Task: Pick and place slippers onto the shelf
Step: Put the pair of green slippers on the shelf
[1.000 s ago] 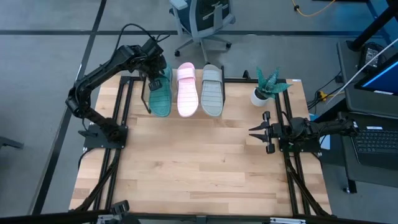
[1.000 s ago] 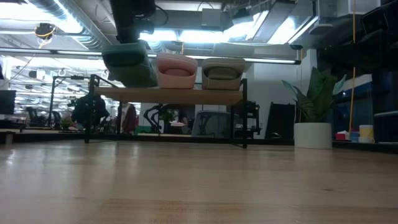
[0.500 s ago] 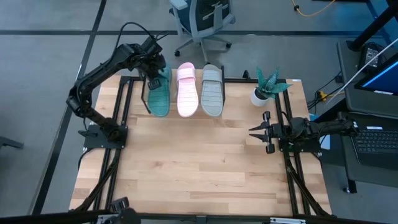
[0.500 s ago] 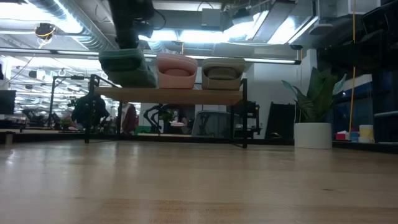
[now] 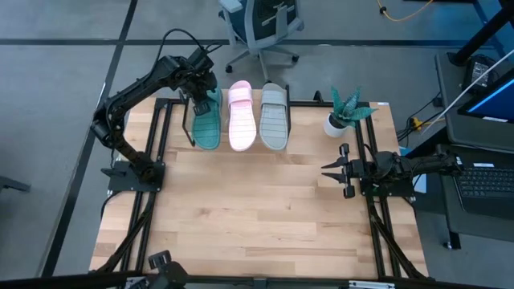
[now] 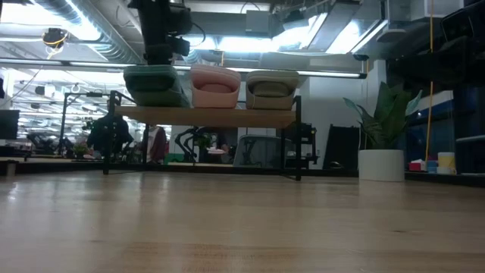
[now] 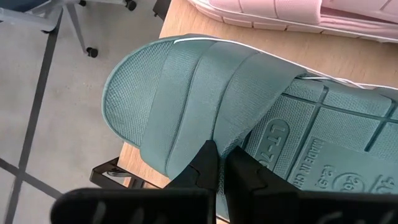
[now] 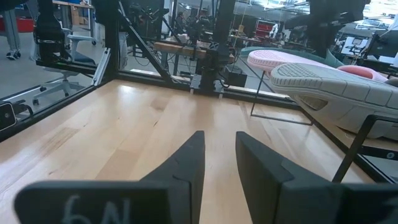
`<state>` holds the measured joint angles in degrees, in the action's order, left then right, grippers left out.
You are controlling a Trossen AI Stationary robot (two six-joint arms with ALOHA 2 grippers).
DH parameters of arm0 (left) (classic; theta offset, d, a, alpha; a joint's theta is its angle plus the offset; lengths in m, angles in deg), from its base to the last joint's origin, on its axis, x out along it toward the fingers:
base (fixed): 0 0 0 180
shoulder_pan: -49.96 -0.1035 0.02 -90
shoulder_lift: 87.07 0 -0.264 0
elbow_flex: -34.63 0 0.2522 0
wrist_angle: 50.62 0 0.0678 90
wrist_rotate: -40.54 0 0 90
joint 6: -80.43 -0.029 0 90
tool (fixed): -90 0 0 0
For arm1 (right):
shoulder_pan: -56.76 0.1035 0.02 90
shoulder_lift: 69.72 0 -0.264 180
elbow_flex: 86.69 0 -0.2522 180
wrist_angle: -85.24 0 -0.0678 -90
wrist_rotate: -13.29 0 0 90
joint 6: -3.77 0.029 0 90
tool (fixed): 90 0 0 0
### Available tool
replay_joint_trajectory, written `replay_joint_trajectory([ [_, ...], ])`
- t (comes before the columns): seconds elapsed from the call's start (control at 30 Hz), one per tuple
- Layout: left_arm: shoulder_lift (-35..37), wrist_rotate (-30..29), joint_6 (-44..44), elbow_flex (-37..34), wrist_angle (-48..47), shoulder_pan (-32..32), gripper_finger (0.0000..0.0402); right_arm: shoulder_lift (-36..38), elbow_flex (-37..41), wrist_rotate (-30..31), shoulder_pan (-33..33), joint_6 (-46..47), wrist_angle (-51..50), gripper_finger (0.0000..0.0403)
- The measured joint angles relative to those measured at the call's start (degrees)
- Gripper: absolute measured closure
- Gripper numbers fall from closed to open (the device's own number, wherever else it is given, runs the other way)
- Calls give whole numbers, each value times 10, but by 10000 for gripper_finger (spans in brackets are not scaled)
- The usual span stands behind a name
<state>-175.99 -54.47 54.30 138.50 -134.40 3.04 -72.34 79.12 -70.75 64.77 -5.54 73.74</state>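
Three slippers lie side by side on the shelf [image 6: 227, 114]: teal [image 5: 206, 122], pink [image 5: 242, 119] and grey [image 5: 274, 119]. In the low view they sit in a row, the teal slipper [image 6: 154, 85] level on the plank. My left gripper [image 5: 201, 90] is over the teal slipper's far end, shut on its strap [image 7: 205, 87]. My right gripper [image 5: 331, 169] waits open, low over the table's right side, clear of everything; its wrist view shows the open gripper [image 8: 217, 155] pointing across the bare table. My left gripper pinches the teal slipper's wide strap at its edge [image 7: 219, 142], near the slipper's far end. One finger [image 7: 205, 163] lies on the strap's outside, the other [image 7: 245, 168] on the footbed side. The fingers come from above, slanting. The slipper lies level on the shelf top [image 7: 180, 25].
A potted plant [image 5: 341, 116] stands on the table's far right corner, right of the shelf, and shows as a white pot [image 6: 381, 163] in the low view. An office chair [image 5: 261, 28] stands beyond the far edge. The near half of the tabletop [image 5: 257, 217] is bare wood.
The teal slipper, tilted a second ago with one end hanging lower, has come level and now lies flat on the shelf beside the pink one. My left gripper has kept its hold on the strap and shifted only slightly above it.
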Motion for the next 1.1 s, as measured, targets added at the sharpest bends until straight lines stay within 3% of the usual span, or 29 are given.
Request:
replay_joint_trajectory([
  [0.27,0,0,0,0,0,0,396,0,0,0,0,0,0,311],
  [0.57,0,0,2,0,0,0,356,0,0,0,0,0,0,311],
  [1.1,0,-4,2,0,11,0,351,0,0,0,0,0,0,311],
])
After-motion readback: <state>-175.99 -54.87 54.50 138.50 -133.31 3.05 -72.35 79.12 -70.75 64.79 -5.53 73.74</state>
